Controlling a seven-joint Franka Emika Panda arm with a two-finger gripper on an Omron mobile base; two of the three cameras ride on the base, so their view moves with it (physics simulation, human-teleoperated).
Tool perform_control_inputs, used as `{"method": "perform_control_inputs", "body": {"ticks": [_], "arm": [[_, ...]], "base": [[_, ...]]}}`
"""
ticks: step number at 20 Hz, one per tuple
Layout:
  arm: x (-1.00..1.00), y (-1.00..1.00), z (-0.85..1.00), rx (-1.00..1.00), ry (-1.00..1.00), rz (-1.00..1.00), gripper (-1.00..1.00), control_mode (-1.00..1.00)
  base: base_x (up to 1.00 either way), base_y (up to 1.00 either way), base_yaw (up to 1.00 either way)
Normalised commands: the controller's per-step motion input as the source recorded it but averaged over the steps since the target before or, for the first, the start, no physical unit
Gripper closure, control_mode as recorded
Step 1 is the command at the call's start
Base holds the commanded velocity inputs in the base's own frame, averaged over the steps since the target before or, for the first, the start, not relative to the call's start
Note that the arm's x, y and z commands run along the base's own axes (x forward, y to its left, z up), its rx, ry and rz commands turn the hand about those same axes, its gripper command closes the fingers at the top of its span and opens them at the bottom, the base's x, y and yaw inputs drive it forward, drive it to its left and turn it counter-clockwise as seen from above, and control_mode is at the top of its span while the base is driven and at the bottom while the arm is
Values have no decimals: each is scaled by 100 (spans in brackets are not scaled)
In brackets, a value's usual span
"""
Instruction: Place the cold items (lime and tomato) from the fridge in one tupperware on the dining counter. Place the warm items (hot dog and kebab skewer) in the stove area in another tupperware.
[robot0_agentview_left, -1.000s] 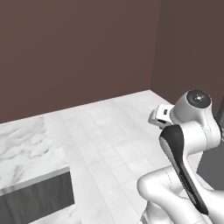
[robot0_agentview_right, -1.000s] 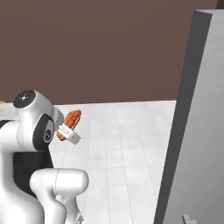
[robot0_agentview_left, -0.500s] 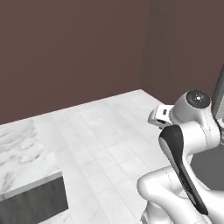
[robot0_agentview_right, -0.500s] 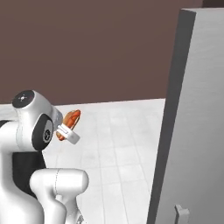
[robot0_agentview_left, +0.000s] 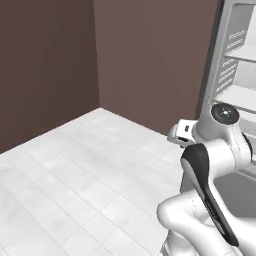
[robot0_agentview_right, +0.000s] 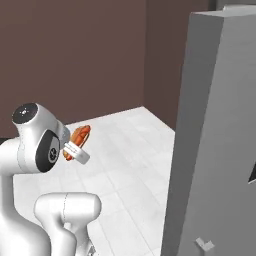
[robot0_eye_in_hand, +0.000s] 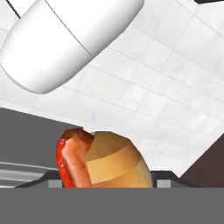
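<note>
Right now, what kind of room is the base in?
Probably a kitchen, rendered. An open fridge with bare shelves stands at a corner of dark brown walls, over a white tiled floor. The fingers hold a hot dog, so food is being handled.

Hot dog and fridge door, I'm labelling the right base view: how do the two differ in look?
The hot dog is small, rounded, orange-red and tan, clamped in the gripper above the floor; the fridge door is a tall, flat, plain grey slab standing upright. The hot dog is near the arm's head, the door at the picture's right. They share nothing plain.
</note>
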Motion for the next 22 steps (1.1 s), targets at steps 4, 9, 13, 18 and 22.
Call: {"method": "perform_control_inputs", "body": {"ticks": [4,9,13,18,22], "arm": [[0,0,0,0,0,0,100,100],[0,0,0,0,0,0,100,100],[0,0,0,0,0,0,100,100],[0,0,0,0,0,0,100,100],[0,0,0,0,0,0,100,100]], "base": [[100,83,-26],[100,82,7],[100,61,29],[100,39,41],[100,31,47]]}}
